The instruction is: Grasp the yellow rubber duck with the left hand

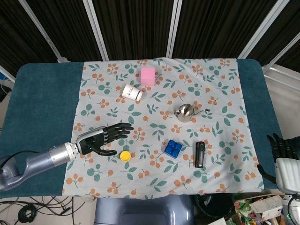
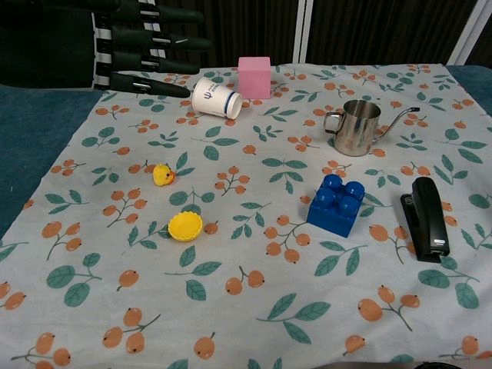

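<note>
The small yellow rubber duck (image 2: 162,174) sits on the floral cloth, left of centre. In the head view I cannot make it out; my left hand (image 1: 101,138) hovers over that spot. This hand (image 2: 138,50) is raised above the cloth with its dark fingers stretched out and apart, holding nothing. It shows large at the top left of the chest view, well above the duck. My right hand (image 1: 282,149) stays off the table's right edge, fingers apart and empty.
A yellow cap (image 2: 185,226) lies just in front and right of the duck. A tipped paper cup (image 2: 216,98) and a pink cube (image 2: 254,77) are further back. A steel pitcher (image 2: 358,127), blue brick (image 2: 337,204) and black stapler (image 2: 428,217) lie to the right.
</note>
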You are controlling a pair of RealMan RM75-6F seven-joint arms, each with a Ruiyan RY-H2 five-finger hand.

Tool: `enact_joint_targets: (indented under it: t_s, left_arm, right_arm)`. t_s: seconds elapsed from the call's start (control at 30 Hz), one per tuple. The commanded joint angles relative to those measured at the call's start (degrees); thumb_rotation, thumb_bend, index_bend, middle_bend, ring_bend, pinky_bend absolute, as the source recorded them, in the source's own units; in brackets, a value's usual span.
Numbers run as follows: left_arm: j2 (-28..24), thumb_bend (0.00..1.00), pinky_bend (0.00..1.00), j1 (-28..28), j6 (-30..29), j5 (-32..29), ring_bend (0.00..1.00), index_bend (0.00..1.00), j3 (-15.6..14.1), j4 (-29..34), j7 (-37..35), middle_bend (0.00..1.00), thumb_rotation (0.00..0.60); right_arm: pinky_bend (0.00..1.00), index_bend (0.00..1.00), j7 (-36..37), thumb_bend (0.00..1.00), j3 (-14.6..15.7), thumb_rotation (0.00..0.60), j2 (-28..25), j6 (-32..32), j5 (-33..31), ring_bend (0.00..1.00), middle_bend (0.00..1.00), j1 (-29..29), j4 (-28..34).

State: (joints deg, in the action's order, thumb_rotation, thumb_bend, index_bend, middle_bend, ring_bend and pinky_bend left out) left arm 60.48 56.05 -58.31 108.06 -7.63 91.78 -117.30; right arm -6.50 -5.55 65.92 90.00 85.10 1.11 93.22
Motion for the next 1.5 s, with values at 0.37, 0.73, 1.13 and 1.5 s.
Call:
enact_joint_targets:
  t_s: [0.37, 0.73, 1.13, 1.5]
  left_arm:
    - [-0.1, 0.27, 0.00, 0.6, 2.5, -3.7, 0.00, 0.10, -1.1, 1.6, 8.3, 0.04, 0.600]
    - [0.0, 0.27, 0.00, 1.2, 2.6, -4.6, 0.00, 0.10, -1.9, 1.7, 9.7, 0.04, 0.600]
    - [0.3, 0.27, 0.00, 1.7, 4.4, -6.0, 0.00, 0.10, -2.4, 1.2, 15.4, 0.04, 0.600]
    - [3.1, 0.26, 0.00, -2.5, 9.9, -19.0, 0.00, 0.10, 1.5, -1.7, 56.8, 0.03, 0.600]
  right_arm:
    - [0.16, 0.07, 0.0, 0.16, 0.0, 0.600, 0.0, -0.1, 0.1, 0.08, 0.03, 0.0, 0.0]
    - [0.16, 0.07, 0.2, 0.16, 0.0, 0.600, -0.1, -0.2, -0.1, 0.08, 0.03, 0.0, 0.0]
    - [0.16, 0.07, 0.1, 0.16, 0.1, 0.600, -0.1, -0.3, -0.1, 0.08, 0.03, 0.0, 0.0]
    - [0.16, 0.07, 0.1, 0.16, 0.1, 0.600, -0.1, -0.3, -0.2, 0.08, 0.03, 0.0, 0.0]
